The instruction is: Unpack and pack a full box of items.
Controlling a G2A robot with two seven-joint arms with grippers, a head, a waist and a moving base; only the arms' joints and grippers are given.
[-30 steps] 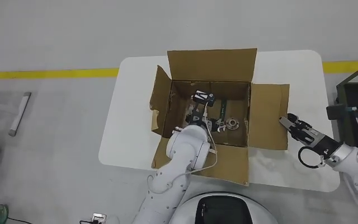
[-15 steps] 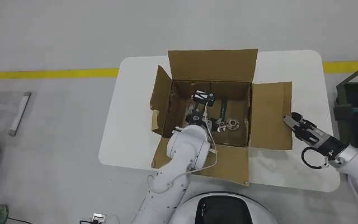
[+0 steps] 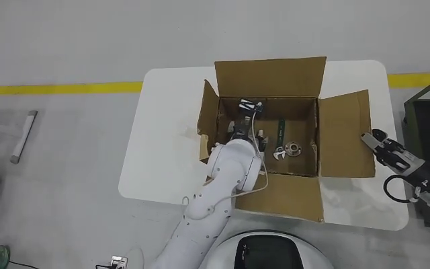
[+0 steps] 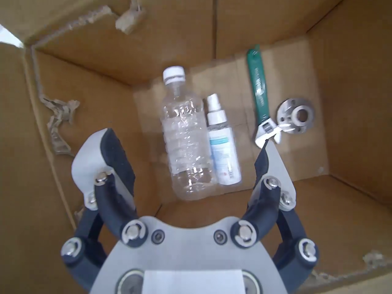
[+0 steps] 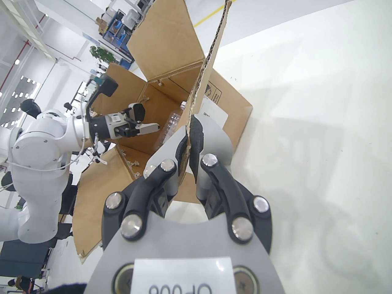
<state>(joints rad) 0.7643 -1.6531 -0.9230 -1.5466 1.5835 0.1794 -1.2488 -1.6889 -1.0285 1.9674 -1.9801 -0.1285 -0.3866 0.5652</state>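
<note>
An open cardboard box (image 3: 269, 75) stands on the white table (image 3: 164, 134). On its floor lie a clear plastic bottle (image 4: 183, 142), a white spray bottle (image 4: 222, 145), a green-handled wrench (image 4: 260, 93) and a metal flange (image 4: 295, 116). My left gripper (image 4: 185, 145) hangs open inside the box, above the two bottles and touching neither. The right gripper (image 5: 191, 130) is shut on the outer edge of the box's right flap (image 3: 346, 134), near the table's right side (image 3: 371, 138).
The box's side flaps are folded outward and the back flap (image 5: 165, 35) stands up. A dark frame (image 3: 418, 114) sits just past the table's right edge. A yellow floor line (image 3: 67, 87) runs behind the table.
The box has slid to the right across the table, with the right gripper holding its flap and drawing back rightward. The left arm barely moved, staying inside the box.
</note>
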